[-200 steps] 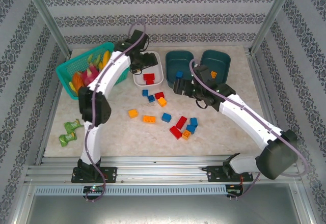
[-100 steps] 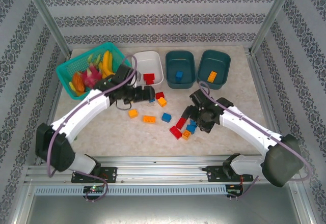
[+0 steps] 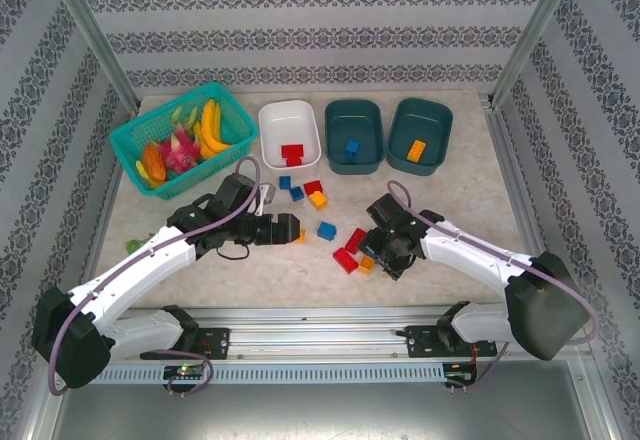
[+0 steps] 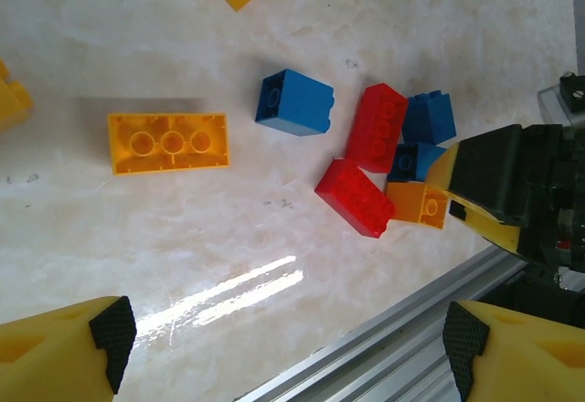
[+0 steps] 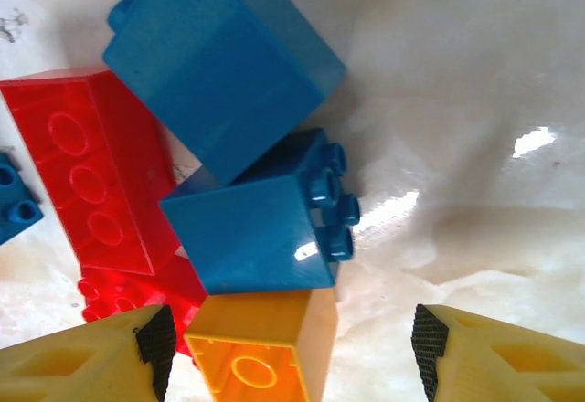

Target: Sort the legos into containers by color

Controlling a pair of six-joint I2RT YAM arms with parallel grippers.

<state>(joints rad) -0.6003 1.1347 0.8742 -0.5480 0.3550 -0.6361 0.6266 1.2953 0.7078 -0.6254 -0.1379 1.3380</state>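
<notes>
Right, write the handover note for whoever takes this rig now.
Left end effector: open, empty, well above the long orange brick.
Right end effector: open, empty, close over the mixed cluster.
Done: red bricks in the white tub, one blue brick in the middle teal tub, one orange brick in the right teal tub.
Left: the loose bricks on the table, all three colours.

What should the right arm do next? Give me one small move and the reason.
Probably lower the right gripper a little and shut it on the orange brick: its jaws stand open on either side of that brick. A blue brick lies against it, so go slowly.
</notes>
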